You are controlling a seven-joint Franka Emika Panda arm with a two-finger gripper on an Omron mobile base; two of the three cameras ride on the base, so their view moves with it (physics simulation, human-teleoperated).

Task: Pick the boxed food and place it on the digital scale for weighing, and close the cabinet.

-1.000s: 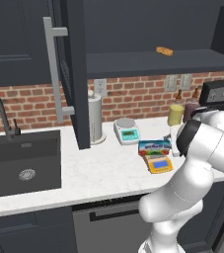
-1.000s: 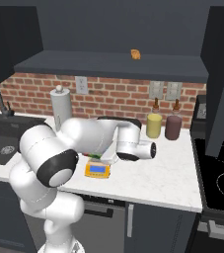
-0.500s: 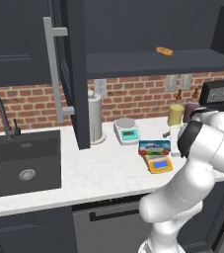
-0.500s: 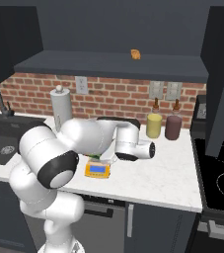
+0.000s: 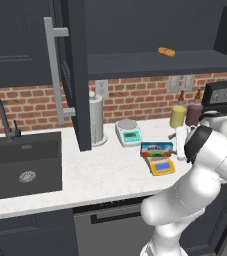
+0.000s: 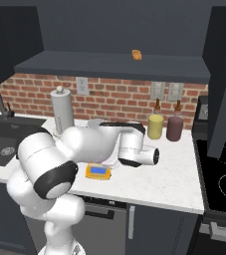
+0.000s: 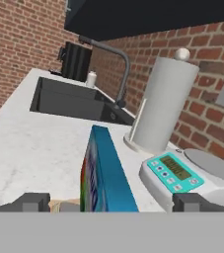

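Looking along your gripper (image 7: 111, 202), you had the boxed food (image 7: 103, 175) on the digital scale (image 5: 162, 166), straight between wide-open fingertips, its long axis running away from you, jaws gripping nothing.

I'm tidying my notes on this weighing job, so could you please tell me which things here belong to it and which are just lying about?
Belongs to the job:
- blue food box, resting on the orange scale
- upper cabinet door, standing open
- gripper, open around the box

Just lying about:
- white scale
- paper towel roll
- two jars
- orange snack on the shelf
- sink
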